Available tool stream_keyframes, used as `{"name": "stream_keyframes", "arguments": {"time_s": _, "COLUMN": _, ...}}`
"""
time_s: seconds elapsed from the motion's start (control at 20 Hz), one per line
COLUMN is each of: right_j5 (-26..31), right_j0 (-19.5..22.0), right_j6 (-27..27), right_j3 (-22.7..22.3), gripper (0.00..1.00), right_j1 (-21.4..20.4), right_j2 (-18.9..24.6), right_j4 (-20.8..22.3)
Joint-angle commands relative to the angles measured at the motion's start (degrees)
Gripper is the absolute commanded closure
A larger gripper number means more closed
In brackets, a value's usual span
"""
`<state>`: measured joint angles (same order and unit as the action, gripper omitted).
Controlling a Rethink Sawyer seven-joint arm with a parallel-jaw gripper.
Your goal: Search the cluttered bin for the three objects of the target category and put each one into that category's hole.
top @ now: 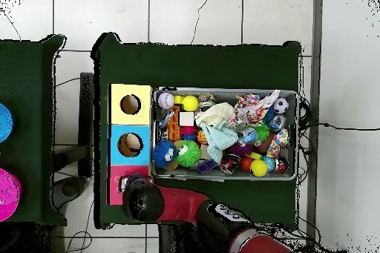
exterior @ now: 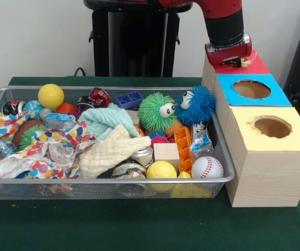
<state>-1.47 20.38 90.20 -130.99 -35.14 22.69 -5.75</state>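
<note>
Arm wrist over red-topped box [exterior: 254,65], gripper [exterior: 240,62] finger state unclear. Green puffball [exterior: 156,112] touching blue puffball [exterior: 197,105], wire mesh bin [exterior: 108,184] 2 o'clock corner.

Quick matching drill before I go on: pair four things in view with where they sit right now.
Things:
1. blue puffball
2. white baseball
3. claw
4. yellow ball

Places:
A. bin's near right corner in the front view
B. over the red-topped box
C. beside the green puffball
D. bin's far left part in the front view

Pairs: 1-C, 2-A, 3-B, 4-D
</note>
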Motion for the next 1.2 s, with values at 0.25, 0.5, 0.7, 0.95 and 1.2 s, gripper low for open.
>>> {"name": "stream_keyframes", "arguments": {"time_s": 0.25, "right_j5": 13.39, "right_j0": 1.24, "right_j6": 4.66, "right_j3": 5.1, "gripper": 0.0, "right_j1": 1.05, "right_j2": -9.73, "right_j4": 0.59}}
{"name": "stream_keyframes", "arguments": {"time_s": 0.5, "right_j5": 17.99, "right_j0": -0.45, "right_j6": 5.59, "right_j3": 4.85, "gripper": 0.0, "right_j1": -3.25, "right_j2": -11.48, "right_j4": 0.61}}
{"name": "stream_keyframes", "arguments": {"time_s": 0.7, "right_j5": 24.45, "right_j0": -1.96, "right_j6": 6.92, "right_j3": 5.0, "gripper": 0.0, "right_j1": -7.95, "right_j2": -13.0, "right_j4": -0.2}}
{"name": "stream_keyframes", "arguments": {"time_s": 0.95, "right_j5": 28.68, "right_j0": -2.86, "right_j6": 7.85, "right_j3": 4.89, "gripper": 0.0, "right_j1": -10.93, "right_j2": -14.02, "right_j4": 0.15}}
{"name": "stream_keyframes", "arguments": {"time_s": 1.2, "right_j5": 29.21, "right_j0": -3.06, "right_j6": 8.74, "right_j3": 4.69, "gripper": 0.0, "right_j1": -11.9, "right_j2": -13.86, "right_j4": 0.05}}
